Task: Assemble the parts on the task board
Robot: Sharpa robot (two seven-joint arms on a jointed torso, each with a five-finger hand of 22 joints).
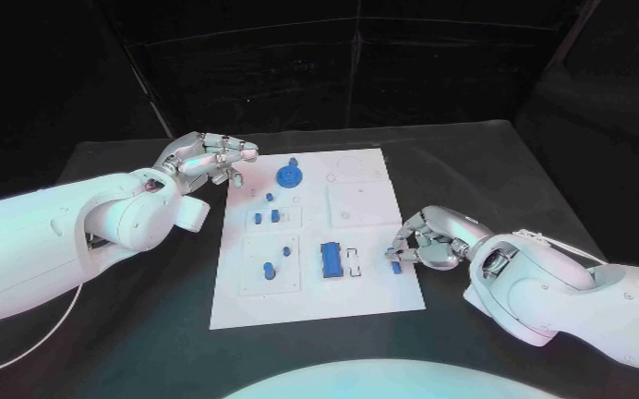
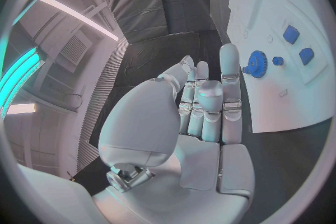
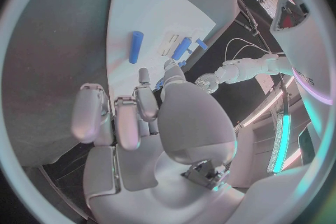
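Task board (image 1: 367, 260) lay flat at centre frame on the black bench (image 1: 533, 154), long axis running up the head view.

Parts on it: blue gear (image 1: 289, 176) near the upper left of the board; two small blue blocks (image 1: 265, 217) below it; two small blue pegs (image 1: 274, 264) lower left; a long blue bar (image 1: 329, 259) low centre, beside a pale slotted fixture; one small blue piece (image 1: 395, 268) at the board's right edge.

Left robot hand (image 1: 210, 159) hovered at the board's upper left corner, close to the gear. In the left wrist view one finger was bent in toward the palm and the others lay nearly straight, with nothing in them.

Right robot hand (image 1: 428, 240) sat at the board's right edge, fingers curled in, tips above the small blue piece, clear of it.

Handling, as judged: parts looked like small rigid plastic, light, smooth, likely to skid on the slick white plate or twist out of a loose pinch. Gear best taken across its rim, not the teeth faces; bar across its narrow sides near mid-length; small edge piece by opposite flat sides, low to the board.
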